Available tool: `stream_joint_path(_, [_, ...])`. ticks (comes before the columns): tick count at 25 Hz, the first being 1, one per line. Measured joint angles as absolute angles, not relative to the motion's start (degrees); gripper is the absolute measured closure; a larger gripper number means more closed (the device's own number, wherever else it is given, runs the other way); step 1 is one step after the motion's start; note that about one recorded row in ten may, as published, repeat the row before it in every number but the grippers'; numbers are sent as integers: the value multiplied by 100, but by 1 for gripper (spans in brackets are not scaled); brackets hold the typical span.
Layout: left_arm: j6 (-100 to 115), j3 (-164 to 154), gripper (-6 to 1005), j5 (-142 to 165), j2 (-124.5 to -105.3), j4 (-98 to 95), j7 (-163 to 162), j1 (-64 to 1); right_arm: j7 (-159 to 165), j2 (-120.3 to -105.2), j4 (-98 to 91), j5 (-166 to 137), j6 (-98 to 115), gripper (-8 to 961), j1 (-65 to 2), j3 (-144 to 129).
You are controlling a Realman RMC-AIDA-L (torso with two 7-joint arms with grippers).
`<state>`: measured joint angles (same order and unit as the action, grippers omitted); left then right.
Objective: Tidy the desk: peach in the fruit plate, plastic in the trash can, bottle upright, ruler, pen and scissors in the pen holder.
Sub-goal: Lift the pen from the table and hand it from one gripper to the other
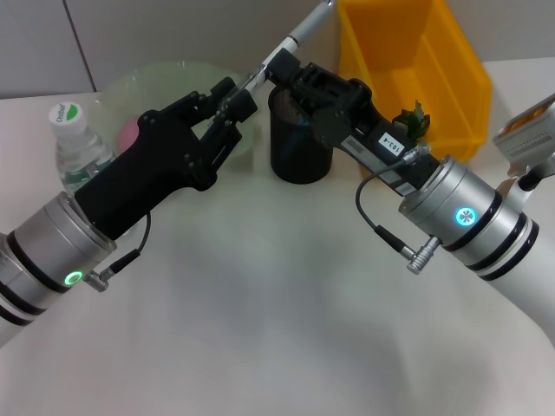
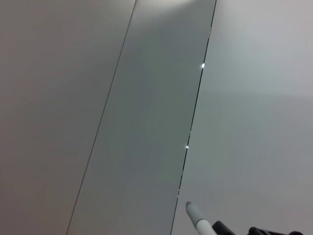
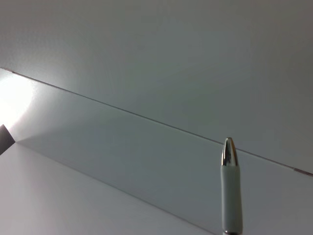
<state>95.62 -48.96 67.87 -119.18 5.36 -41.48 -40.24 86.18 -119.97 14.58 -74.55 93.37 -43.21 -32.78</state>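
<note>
A white and silver pen is held slanted in the air above the black pen holder. My right gripper is shut on the pen's middle. My left gripper grips the pen's lower end from the other side. The pen's end also shows in the left wrist view and its silver tip in the right wrist view. A pink peach lies in the green fruit plate. A clear bottle with a white cap stands upright at the far left.
A yellow bin stands at the back right, behind my right arm. A small green thing shows at its near edge. The white table spreads out in front. Both wrist views show mostly bare wall.
</note>
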Motion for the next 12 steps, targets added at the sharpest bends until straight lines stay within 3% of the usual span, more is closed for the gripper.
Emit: stream_joint_path(12, [9562, -4861, 810, 6807, -11918, 536, -4149, -4018, 8599, -11997, 1452, -7462, 9316, 843, -4315, -3278])
